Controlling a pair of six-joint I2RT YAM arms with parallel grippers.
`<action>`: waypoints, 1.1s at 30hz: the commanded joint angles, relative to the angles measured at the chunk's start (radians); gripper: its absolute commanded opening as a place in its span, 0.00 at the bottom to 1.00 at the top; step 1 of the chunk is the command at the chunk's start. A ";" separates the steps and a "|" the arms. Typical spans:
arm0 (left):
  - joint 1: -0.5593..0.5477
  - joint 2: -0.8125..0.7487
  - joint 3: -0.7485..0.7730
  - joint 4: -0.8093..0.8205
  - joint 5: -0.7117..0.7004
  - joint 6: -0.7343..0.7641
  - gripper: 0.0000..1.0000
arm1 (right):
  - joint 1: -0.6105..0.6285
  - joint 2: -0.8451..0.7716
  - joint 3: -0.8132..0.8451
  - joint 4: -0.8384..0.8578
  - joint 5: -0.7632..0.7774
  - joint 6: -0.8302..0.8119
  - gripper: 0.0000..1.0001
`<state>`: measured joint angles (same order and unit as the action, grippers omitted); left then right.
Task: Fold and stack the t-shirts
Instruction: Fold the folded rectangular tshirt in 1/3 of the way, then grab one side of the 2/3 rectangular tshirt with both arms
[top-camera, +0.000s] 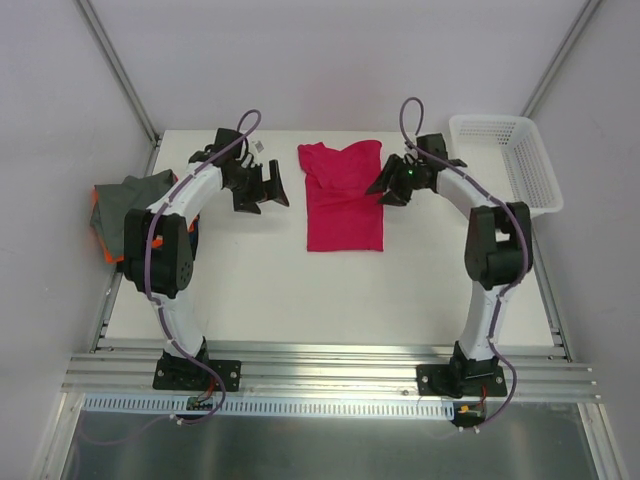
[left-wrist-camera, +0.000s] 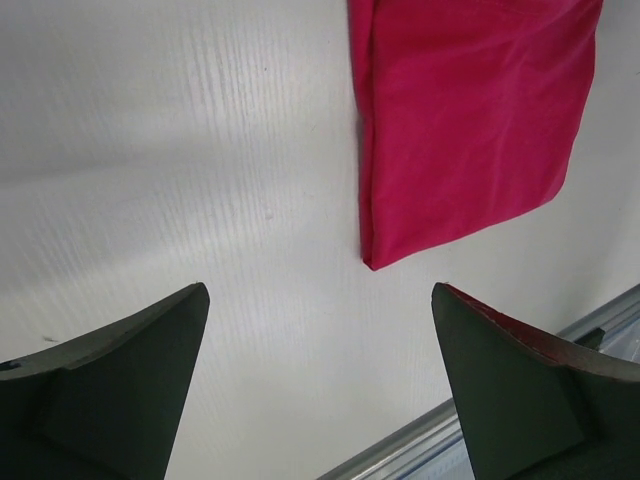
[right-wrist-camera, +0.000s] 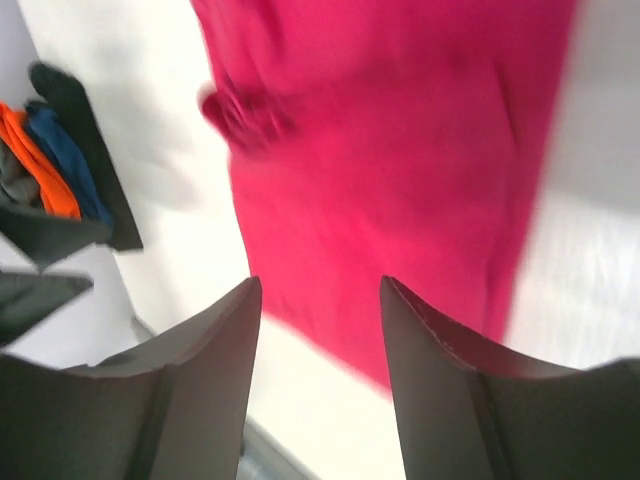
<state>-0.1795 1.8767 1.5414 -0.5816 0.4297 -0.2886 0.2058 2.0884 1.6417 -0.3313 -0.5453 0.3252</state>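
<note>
A magenta-pink t-shirt (top-camera: 342, 196) lies flat on the white table, folded lengthwise into a narrow strip, collar end at the back. It also shows in the left wrist view (left-wrist-camera: 465, 130) and, blurred, in the right wrist view (right-wrist-camera: 390, 170). My left gripper (top-camera: 266, 192) is open and empty, hovering left of the shirt. My right gripper (top-camera: 385, 190) is open and empty at the shirt's right edge. A pile of grey, orange and navy shirts (top-camera: 128, 212) sits at the table's left edge, partly behind my left arm.
A white plastic mesh basket (top-camera: 508, 160) stands at the back right corner. Aluminium rails (top-camera: 330, 365) run along the near table edge. White walls enclose the table at the back and sides.
</note>
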 joint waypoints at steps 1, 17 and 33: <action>0.014 0.027 -0.050 -0.005 0.095 -0.081 0.94 | -0.023 -0.207 -0.214 -0.091 -0.045 0.017 0.54; -0.024 0.269 -0.139 0.196 0.363 -0.303 0.81 | -0.068 -0.185 -0.461 0.046 -0.122 0.164 0.52; -0.077 0.303 -0.107 0.216 0.391 -0.356 0.72 | -0.102 -0.172 -0.496 0.011 -0.116 0.140 0.52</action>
<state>-0.2501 2.1490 1.4208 -0.3706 0.8551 -0.6449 0.1005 1.9537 1.1603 -0.3260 -0.6544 0.4625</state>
